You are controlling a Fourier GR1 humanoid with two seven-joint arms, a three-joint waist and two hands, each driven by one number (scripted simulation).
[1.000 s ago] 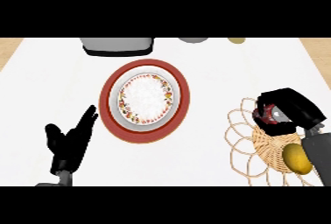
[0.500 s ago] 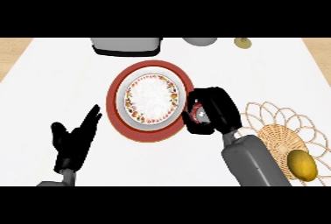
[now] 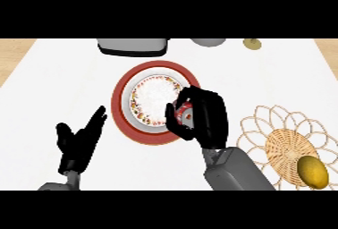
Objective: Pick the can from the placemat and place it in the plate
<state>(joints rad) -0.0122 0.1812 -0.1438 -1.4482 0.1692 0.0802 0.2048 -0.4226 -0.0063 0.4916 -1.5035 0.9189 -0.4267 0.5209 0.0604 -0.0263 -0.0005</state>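
The can [image 3: 185,112], red with a pale band, sits inside the curled fingers and thumb of the right hand [image 3: 204,117], which holds it over the right-hand rim of the plate [image 3: 155,96]. Only a small part of the can shows between the black fingers; any writing on it is too small to read. The plate is white with a speckled red and yellow ring near its edge, and it lies on a round red mat [image 3: 127,121] on the white desk [image 3: 59,80]. Whether the can touches the plate cannot be told.

Half a second ago the right hand and can were at the plate's right edge, just off the rim; now they overlap the rim and part of the white centre, and the grey forearm has swung further toward the view's middle. A second ago the hand was over the placemat.

The woven placemat [image 3: 282,143], tan with looped edging, lies at the right, with a yellow fruit [image 3: 312,171] on its lower right part.

The left hand [image 3: 80,142] rests open at the lower left, fingers up, as before.

Along the desk's far edge stand a grey box [image 3: 132,45], a grey round thing [image 3: 209,42] and a small yellowish thing [image 3: 251,43].
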